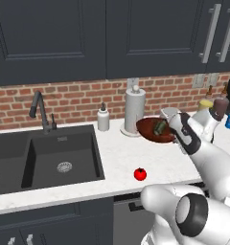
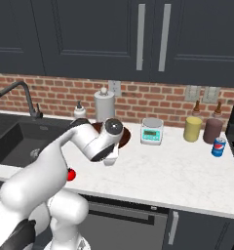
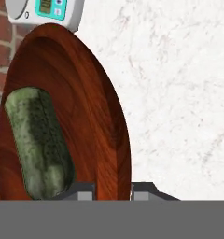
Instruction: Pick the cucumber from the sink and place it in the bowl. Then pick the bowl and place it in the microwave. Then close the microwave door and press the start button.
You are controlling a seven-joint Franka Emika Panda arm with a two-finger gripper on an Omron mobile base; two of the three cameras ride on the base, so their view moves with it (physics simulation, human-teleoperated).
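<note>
Gripping the rim of the glossy wood-grain bowl (image 3: 86, 107), gripper (image 3: 113, 193) narrowly clamped, mottled green cucumber (image 3: 39, 140) inside (stubby cylinder), speckled white counter (image 3: 179, 93) beneath.

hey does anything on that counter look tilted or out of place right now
The bowl, held by its rim in the end effector, sits tilted off the counter with the cucumber lying inside. A stray tomato rests near the counter's front edge.
</note>
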